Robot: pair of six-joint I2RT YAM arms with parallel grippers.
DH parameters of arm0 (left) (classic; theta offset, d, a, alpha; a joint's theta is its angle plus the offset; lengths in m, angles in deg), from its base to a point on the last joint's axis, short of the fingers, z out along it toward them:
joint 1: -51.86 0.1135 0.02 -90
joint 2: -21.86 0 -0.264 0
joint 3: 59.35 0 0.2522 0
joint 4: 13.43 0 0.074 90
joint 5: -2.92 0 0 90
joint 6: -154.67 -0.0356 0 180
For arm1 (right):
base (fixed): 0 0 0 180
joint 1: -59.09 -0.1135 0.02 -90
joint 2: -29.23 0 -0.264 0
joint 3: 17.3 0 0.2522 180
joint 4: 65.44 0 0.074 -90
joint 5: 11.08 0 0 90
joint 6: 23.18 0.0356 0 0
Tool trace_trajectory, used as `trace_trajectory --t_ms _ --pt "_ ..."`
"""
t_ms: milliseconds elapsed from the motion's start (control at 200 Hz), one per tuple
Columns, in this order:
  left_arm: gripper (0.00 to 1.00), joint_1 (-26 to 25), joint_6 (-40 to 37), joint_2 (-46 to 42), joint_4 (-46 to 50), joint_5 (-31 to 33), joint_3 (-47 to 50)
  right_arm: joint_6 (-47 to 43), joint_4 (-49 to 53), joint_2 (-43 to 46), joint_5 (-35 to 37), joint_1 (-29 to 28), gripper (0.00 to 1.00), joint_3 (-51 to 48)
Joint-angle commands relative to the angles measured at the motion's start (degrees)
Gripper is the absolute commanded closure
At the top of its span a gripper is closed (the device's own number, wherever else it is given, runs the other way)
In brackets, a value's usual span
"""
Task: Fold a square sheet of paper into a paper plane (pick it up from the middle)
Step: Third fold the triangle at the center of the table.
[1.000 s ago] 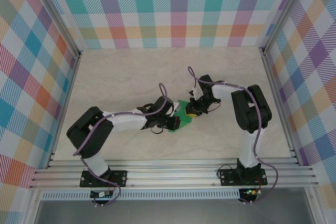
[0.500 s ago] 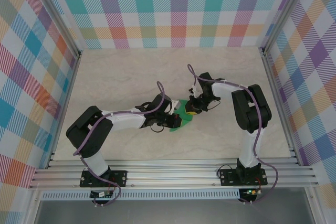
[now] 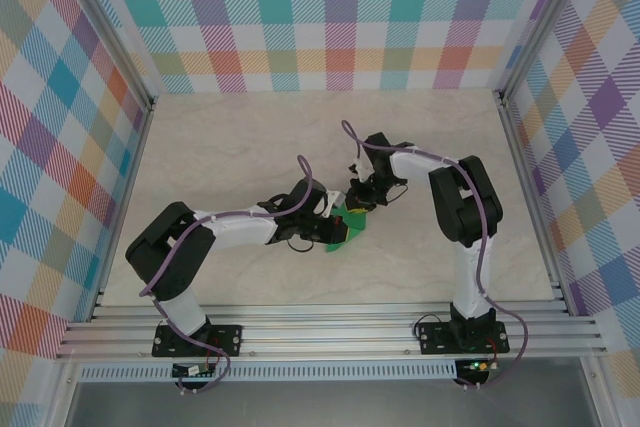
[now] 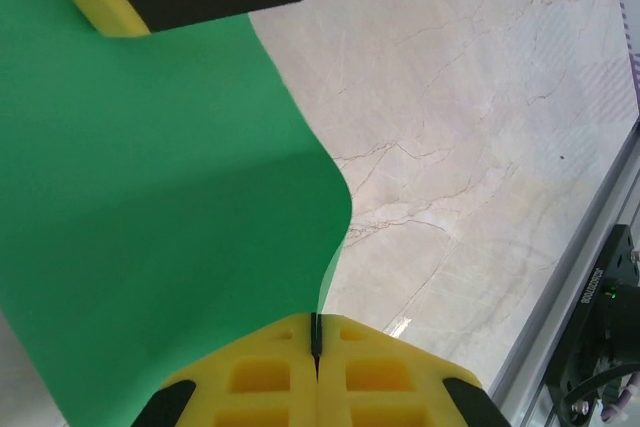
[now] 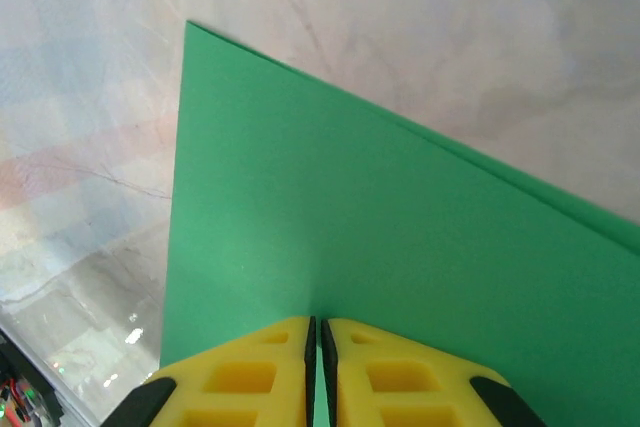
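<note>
item 1, worktop (image 3: 230, 137): pale marbled surface inside checked walls, carrying both arms and the paper near its middle

item 2, left arm (image 3: 230, 230) and right arm (image 3: 465, 197): both reach inward so that their wrists meet over the centre

item 3, square sheet of paper (image 3: 345, 225): bright green, unmarked, held by the left gripper and pressed on by the right. in the left wrist view it bows in a soft curve (image 4: 160, 197). in the right wrist view (image 5: 350, 237) a second edge runs close along the far one, so it looks doubled over

item 4, left gripper (image 4: 316, 332): jaws pressed fully together, nipping the near edge of the sheet

item 5, right gripper (image 5: 317, 332): jaws slightly open and pressing on the sheet, its yellow pad lying on the opposite end of the sheet

step in hand, as judged: an early fold, with the left gripper holding the sheet and the right pressing on it and far from a dart shape

next move calls for: laying the paper flat with its edges aligned, then pressing a crease without either grip tearing or slipping
</note>
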Motion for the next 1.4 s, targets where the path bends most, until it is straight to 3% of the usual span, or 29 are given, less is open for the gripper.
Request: trace_trajectory --t_ms 0,300,940,1395 --pt "0.98 -0.5 1.8 0.4 -1.4 -1.6 -1.6 -3.9 3.1 -1.8 1.5 -1.3 0.86 0.6" --pt "0.97 -1.8 3.9 0.7 0.1 1.6 -2.3 -11.2 4.7 -0.9 -3.1 -1.8 0.85 -0.6" --pt "0.96 -1.1 1.3 3.1 2.2 6.7 -1.0 -10.9 5.6 -1.8 -1.0 -1.8 0.85 -0.2" --pt "0.95 -1.1 4.1 2.3 -3.1 7.8 3.2 -8.9 4.4 -1.3 -1.0 -1.7 0.84 -0.7"
